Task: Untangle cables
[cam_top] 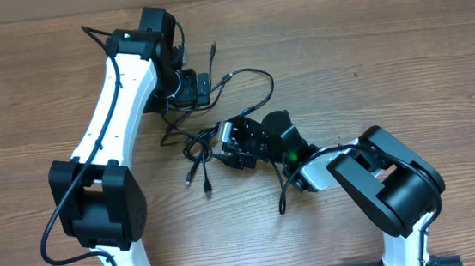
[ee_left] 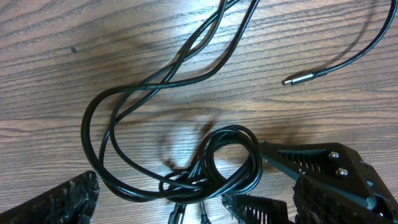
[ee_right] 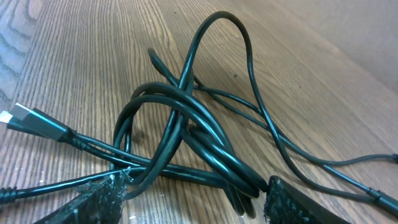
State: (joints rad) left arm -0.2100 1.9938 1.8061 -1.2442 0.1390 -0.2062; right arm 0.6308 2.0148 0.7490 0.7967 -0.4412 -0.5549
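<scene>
1. Right tool (ee_right: 194,190) shows its two fingers along the bottom edge of its wrist view, standing apart and open, with the knot of the cables (ee_right: 186,130) on the table (ee_right: 62,50) between them; whether either pad touches a cord is hard to make out
2. Just left of that knot lies a flat plug (ee_right: 37,121), its cord passing under the loops
3. Left tool (ee_left: 161,199) is wide open, with a small coil of cord lying well below its fingers and pinched by neither
4. From above, the cables sprawl mid-table between the two tools, one loop reaching far and right, loose ends trailing nearer
5. Over the far left side, the left arm (cam_top: 114,101) hides its tool's fingers; the right arm (cam_top: 389,184) sits near right
6. On bare wood, a thin metal plug (ee_left: 305,78) lies apart; its cord runs off the frame edge
7. Inside the knot, single cords cannot be told apart
</scene>
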